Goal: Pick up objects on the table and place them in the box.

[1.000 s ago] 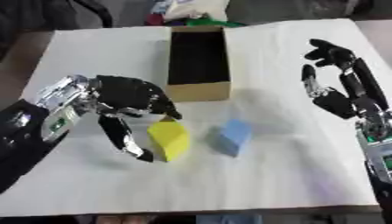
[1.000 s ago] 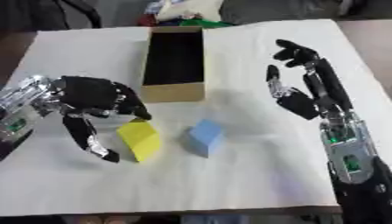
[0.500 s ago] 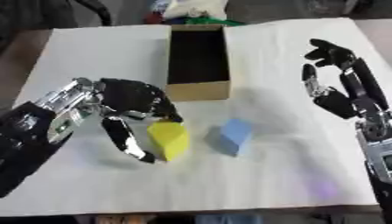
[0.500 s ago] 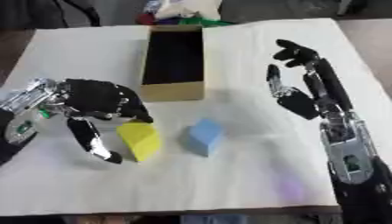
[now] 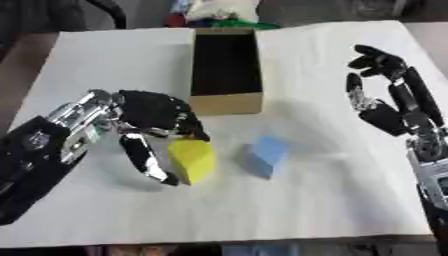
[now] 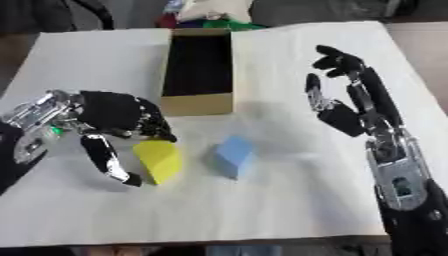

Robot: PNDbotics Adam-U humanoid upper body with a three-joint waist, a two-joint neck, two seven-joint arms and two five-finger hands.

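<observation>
- Since a second ago the left robot hand (image 5: 149, 120) has slid a bit lower and closer around the yellow block (image 5: 193, 160); the blocks, the box and the right robot hand haven't budged.
- Nearest stuff first: the yellow block sits lower-middle of the frame on the white table (image 5: 332, 200), a chunky wedge-ish shape with a rounded top, plain bright yellow, standing upright.
- The left robot hand is spread open around it, thumb hanging down on the block's left side and fingers curled over the top right. Nothing's actually pinched yet as far as I can tell.
- Just to the right of it, close but not touching, is the blue block (image 5: 266, 155), a light blue cube tilted a bit corner-on.
- To do this grab well I'd say: bring thumb and fingers in on opposite flat faces of the yellow one, don't nudge the blue block, then lift straight up before heading for the box.
- The right robot hand (image 6: 346, 107) sits idle at the right side, fingers up and relaxed, holding nothing.
- Furthest back, the cardboard box (image 5: 226, 102) is upper middle, long and narrow, dark inside, looks empty.
</observation>
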